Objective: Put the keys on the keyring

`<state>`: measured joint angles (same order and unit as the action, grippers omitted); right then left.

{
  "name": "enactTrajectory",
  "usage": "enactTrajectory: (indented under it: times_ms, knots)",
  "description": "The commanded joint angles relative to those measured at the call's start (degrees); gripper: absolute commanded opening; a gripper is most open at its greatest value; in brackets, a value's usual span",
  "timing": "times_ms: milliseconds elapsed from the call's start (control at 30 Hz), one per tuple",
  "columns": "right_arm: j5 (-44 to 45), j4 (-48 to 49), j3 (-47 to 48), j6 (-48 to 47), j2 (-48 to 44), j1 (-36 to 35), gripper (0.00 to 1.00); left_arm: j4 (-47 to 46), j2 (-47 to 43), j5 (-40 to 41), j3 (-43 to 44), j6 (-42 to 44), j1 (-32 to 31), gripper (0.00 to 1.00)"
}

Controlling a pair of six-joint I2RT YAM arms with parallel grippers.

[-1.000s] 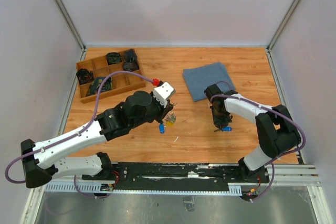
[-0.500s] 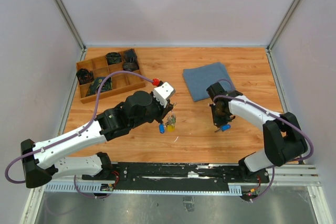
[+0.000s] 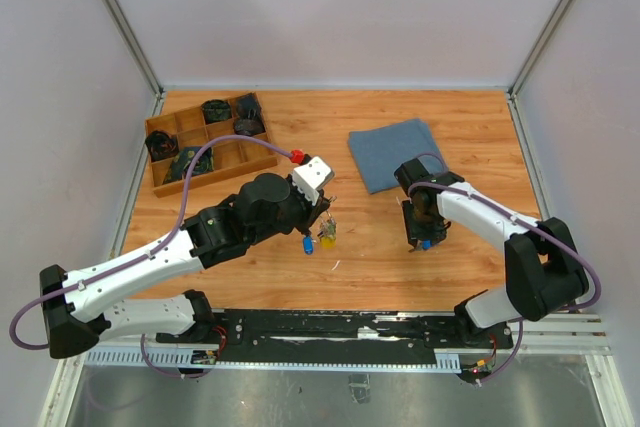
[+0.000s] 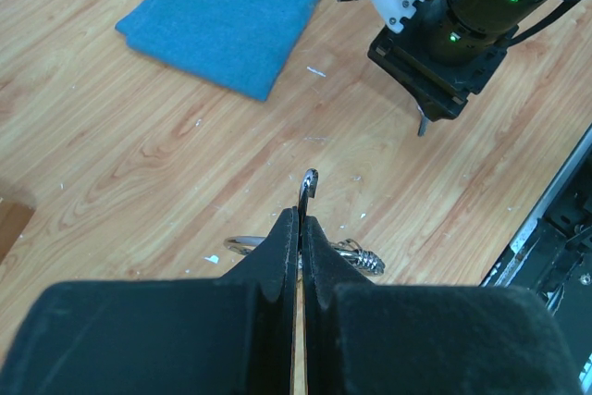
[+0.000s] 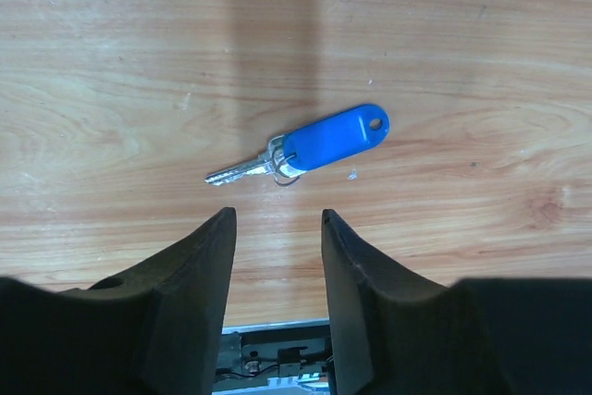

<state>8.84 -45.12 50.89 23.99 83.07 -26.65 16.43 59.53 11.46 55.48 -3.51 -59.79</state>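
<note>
The L gripper (image 4: 299,221) was seen w/ its fingers (image 4: 277,256) pressed together on the keyring (image 4: 242,245), a thin silver wire. The wire's hooked end (image 4: 308,182) was poked up just past the fingertips. A loop of the ring and a small coiled spring (image 4: 363,256) were seen lower down, one on either side of the jaws. In the top view this gripper was held over the wooden table (image 3: 470,127), approx. mid-table, w/ a bunch of small keys (image 3: 322,235) hung beneath it. Yellow and blue heads could be made out; the rest were too small to tell. The R gripper (image 5: 277,217) was pointed down at the table w/ its fingers (image 5: 208,256) apart and nothing between them. A blue-tagged key (image 5: 335,134) was laid flat on the wood just ahead of the fingertips, not touched by them. Its metal blade (image 5: 239,171) was pointed to the left of the wrist view, the tag end to the right. From above, this key was seen well apart from the keyring. A folded blue cloth (image 3: 393,152) was laid beyond the R arm. A wooden compartment tray (image 3: 228,152) w/ dark items was set at the far-left of the table.
</note>
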Motion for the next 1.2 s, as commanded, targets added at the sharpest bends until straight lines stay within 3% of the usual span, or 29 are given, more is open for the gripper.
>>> enactTrajectory:
  times_ms: [0, 500, 700, 1167]
  knots:
    - [3.03, -3.24, -0.64, 0.91, -0.15, -0.66, 0.44, -2.0, 0.22, -0.53, 2.1, -0.49, 0.29, 0.0]
    - [0.66, -1.02, 0.0, -1.78, 6.13, -0.08, 0.36, -1.48, -0.29, -0.3, 2.08, -0.66, 0.32, 0.01]
    - [0.65, -0.61, -0.18, -2.56, 7.08, 0.49, 0.25, -1.57, -0.12, -0.49, 2.32, -0.6, 0.29, 0.01]
    - [-0.03, 1.01, 0.07, -4.75, 8.82, 1.61, 0.12, -1.83, 0.05, -1.01, 2.52, -0.63, 0.29, 0.01]
